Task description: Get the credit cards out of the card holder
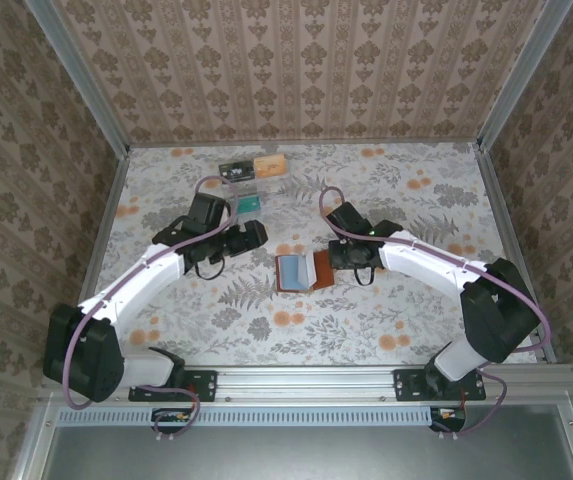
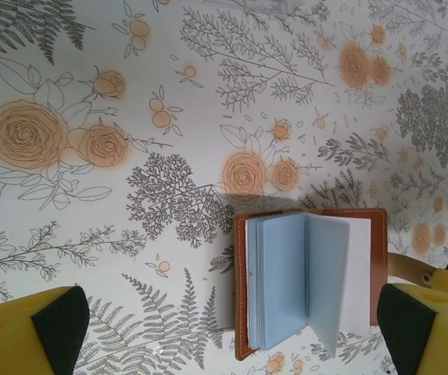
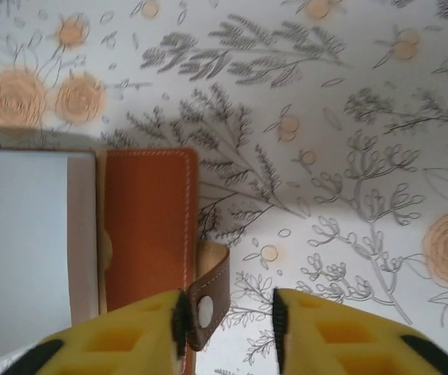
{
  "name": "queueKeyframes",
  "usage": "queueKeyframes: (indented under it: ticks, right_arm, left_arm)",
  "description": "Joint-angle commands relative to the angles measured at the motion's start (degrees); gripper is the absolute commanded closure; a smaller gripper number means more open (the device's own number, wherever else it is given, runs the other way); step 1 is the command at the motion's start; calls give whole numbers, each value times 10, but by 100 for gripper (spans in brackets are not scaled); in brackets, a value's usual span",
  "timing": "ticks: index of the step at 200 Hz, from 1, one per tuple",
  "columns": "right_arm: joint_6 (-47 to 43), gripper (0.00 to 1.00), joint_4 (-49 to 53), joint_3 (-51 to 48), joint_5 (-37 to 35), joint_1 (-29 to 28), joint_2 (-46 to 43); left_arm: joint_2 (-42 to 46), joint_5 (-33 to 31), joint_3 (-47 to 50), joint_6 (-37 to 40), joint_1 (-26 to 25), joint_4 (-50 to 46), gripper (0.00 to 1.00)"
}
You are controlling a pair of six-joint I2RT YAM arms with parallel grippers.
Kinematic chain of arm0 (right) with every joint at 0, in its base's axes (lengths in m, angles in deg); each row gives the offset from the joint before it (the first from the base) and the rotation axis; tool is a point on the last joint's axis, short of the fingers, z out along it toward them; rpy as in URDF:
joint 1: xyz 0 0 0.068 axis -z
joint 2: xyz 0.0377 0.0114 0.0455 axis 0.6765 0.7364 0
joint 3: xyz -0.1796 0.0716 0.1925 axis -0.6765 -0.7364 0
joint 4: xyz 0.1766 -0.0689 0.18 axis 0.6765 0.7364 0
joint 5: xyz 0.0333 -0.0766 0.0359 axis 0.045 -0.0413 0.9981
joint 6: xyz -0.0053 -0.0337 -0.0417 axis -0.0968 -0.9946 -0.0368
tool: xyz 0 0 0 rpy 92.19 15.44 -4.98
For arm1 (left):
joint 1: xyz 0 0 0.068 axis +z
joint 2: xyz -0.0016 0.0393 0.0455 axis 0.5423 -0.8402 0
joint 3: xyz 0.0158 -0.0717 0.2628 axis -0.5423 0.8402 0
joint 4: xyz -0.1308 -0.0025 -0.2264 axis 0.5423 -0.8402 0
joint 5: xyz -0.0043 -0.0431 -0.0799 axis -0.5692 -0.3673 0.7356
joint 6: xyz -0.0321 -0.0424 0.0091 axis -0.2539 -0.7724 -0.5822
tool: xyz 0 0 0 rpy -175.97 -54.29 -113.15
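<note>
While the card holder [image 1: 301, 271] lies open at mid-frame, the removal step looks nearly done.
The black card [image 1: 233, 168], orange-tan card [image 1: 270, 163] and teal card [image 1: 249, 203] lie at upper centre, apart from it; the left gripper [image 2: 231, 336] hangs spread wide to its left, the right gripper [image 3: 227, 312] straddles the strap tab [image 3: 208, 301] unclenched. Next: bring both grippers to the card holder and close them on it.

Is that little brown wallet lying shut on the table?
No, the card holder lies open on the table, its grey-blue inner pockets fanned out between the reddish-brown covers.
</note>
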Motion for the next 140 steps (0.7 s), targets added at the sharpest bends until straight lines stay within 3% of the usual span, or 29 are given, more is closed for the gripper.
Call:
queueKeyframes:
  ticks: [1,92,115,140]
  right_arm:
    - [-15,58,-38,3,60,-4,9]
    - [-10,68,-38,15,58,-3,94]
    - [-8,77,-46,6,59,-4,100]
    - [-6,80,-52,1,59,-4,106]
  left_arm:
    - [0,6,-1,16,-9,-12,2]
    - [-34,29,11,18,-52,9,10]
    - [-57,60,21,10,-55,36,24]
    - [-87,84,28,3,-58,63,44]
